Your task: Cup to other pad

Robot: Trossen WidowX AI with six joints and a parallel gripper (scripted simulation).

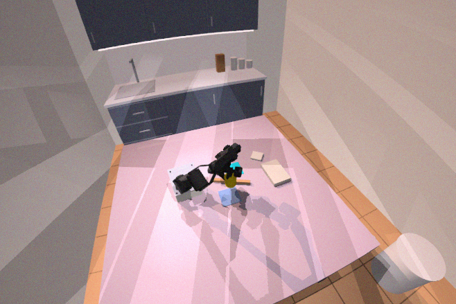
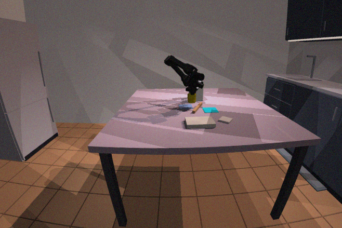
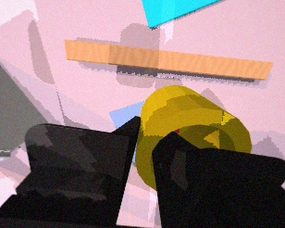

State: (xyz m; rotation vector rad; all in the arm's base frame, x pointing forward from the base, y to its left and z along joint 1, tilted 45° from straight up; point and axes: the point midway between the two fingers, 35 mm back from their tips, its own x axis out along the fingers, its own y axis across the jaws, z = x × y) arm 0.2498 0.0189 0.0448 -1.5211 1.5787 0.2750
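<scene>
The yellow cup (image 1: 230, 181) (image 2: 191, 98) (image 3: 168, 108) is off the table, above the area between the blue pad and the wooden bar. My gripper (image 1: 231, 174) (image 2: 192, 93) (image 3: 145, 122) is shut on the cup's wall, one finger outside and one inside the rim. The cup looks roughly upright in the top and exterior views. A bit of red shows inside it in the wrist view; the other marbles are hidden or unclear. The blue pad (image 1: 229, 197) (image 2: 185, 106) (image 3: 124, 116) has nothing on it. The cyan pad (image 1: 235, 165) (image 2: 210, 109) (image 3: 180, 10) lies beyond the bar, also bare.
The wooden bar (image 1: 242, 182) (image 2: 197, 107) (image 3: 176, 60) lies between the two pads. A large beige block (image 1: 275, 172) (image 2: 199, 121) and a small flat one (image 1: 256, 156) (image 2: 225, 119) lie past the cyan pad. The grey robot base (image 3: 9, 111) shows at the left in the wrist view.
</scene>
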